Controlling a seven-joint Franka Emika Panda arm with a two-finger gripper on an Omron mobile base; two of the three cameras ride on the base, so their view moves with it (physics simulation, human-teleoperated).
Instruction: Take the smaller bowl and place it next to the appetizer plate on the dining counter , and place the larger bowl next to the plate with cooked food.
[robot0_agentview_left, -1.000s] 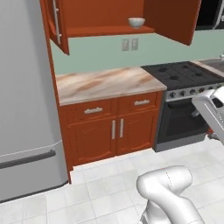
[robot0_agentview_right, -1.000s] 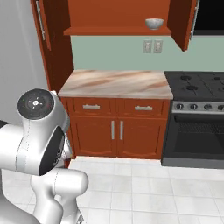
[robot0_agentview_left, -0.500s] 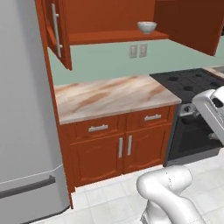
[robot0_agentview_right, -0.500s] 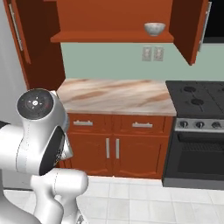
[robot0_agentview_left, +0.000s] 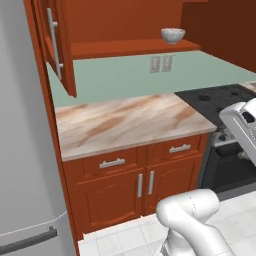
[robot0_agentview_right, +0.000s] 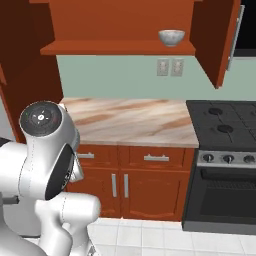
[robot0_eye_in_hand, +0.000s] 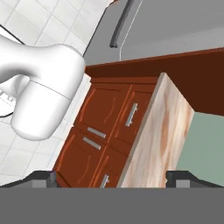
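Two dark fingertips of the claw (robot0_eye_in_hand: 112, 177) stood wide apart at the lower edge of the hand view, with nothing between them. Directly beyond the gap lay the edge of a beige, brown-veined counter (robot0_eye_in_hand: 164, 131) and the red-brown cabinet doors and drawers (robot0_eye_in_hand: 103, 127) beneath it, all rolled steeply in that view. Farther out from the claw stood a grey refrigerator (robot0_eye_in_hand: 175, 26) with a long handle. In the base views a single marbled bowl (robot0_agentview_left: 172, 35) (robot0_agentview_right: 171, 37) sat upright on the shelf (robot0_agentview_right: 117, 48) of an open upper cabinet, high above the counter (robot0_agentview_left: 130, 122) and well apart from the claw; whether it was the smaller or the larger bowl could not be told. A black stove (robot0_agentview_right: 225, 125) adjoined the counter.
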